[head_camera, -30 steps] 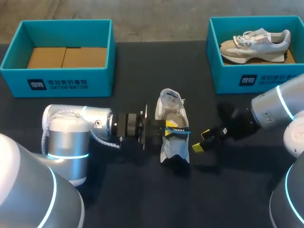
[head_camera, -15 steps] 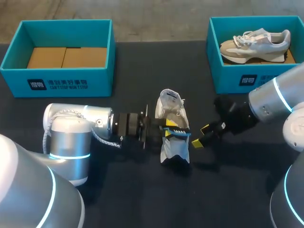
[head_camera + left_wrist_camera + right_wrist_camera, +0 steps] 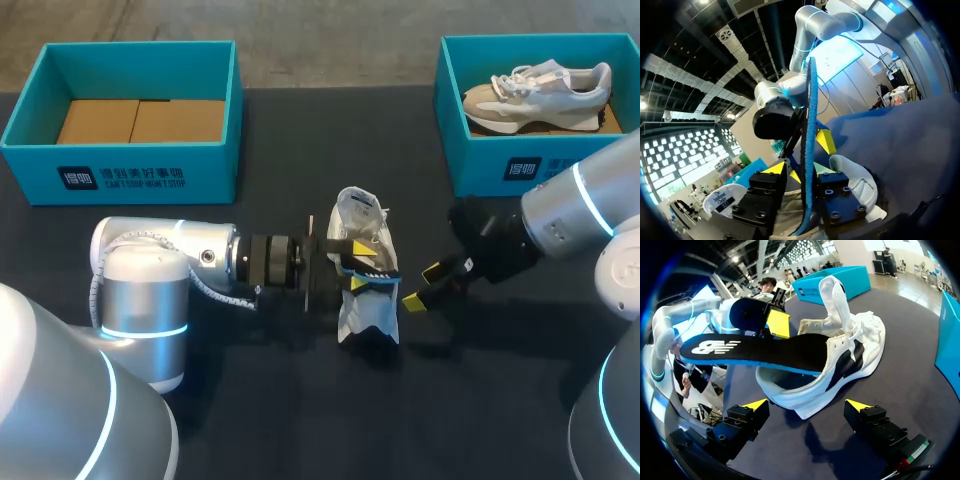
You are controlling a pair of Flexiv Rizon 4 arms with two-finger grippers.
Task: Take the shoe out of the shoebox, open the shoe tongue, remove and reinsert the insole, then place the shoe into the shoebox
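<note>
Head view: the shoe (image 3: 365, 312) lies in the middle of the table (image 3: 250, 420). The left gripper (image 3: 352, 262) is over it, and the right gripper (image 3: 424, 287) sits just beside it, fingers spread (probably ready to steady it).

Left wrist view: both fingers pinch the insole (image 3: 810, 100), seen edge-on.

Right wrist view: the insole's front is tucked inside the shoe and its heel end is lifted, a hold suited to sliding it.

Shoe (image 3: 368, 315) on table (image 3: 300, 410), insole (image 3: 765, 352) in left pincer (image 3: 366, 259) above, right pincer (image 3: 421, 287) beside.
</note>
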